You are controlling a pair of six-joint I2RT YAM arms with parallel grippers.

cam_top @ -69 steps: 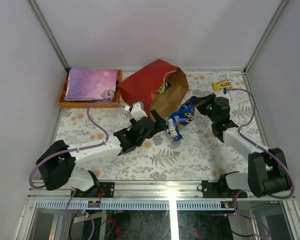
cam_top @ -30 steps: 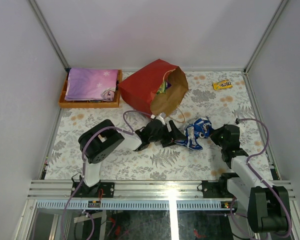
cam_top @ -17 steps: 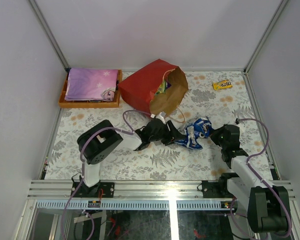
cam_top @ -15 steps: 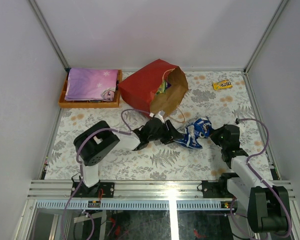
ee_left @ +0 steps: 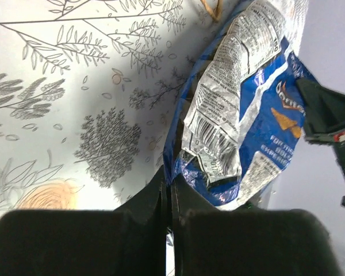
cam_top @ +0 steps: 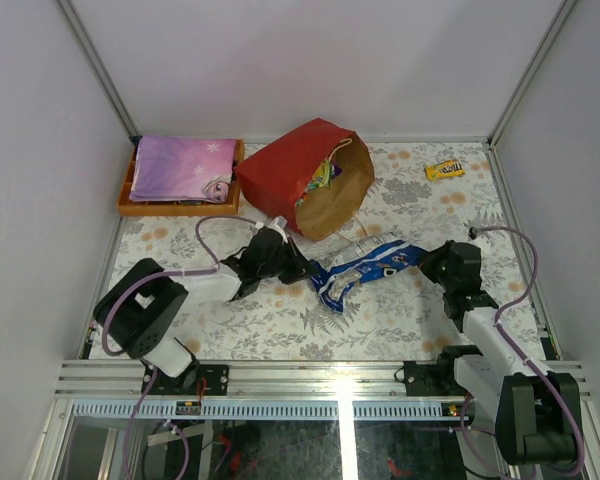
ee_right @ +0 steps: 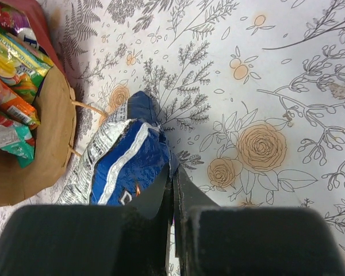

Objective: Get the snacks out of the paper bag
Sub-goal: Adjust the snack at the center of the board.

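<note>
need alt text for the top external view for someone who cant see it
A blue-white snack bag is held stretched between the left gripper and right gripper. Behind it a red paper bag lies on its side, packets showing in its open mouth; a yellow bar lies at far right, an orange tray at far left.

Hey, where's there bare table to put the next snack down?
Bare table along the near edge, below the chip bag, and between the paper bag and yellow bar. Crowded in front of the bag's mouth, around the stretched chip bag.
</note>
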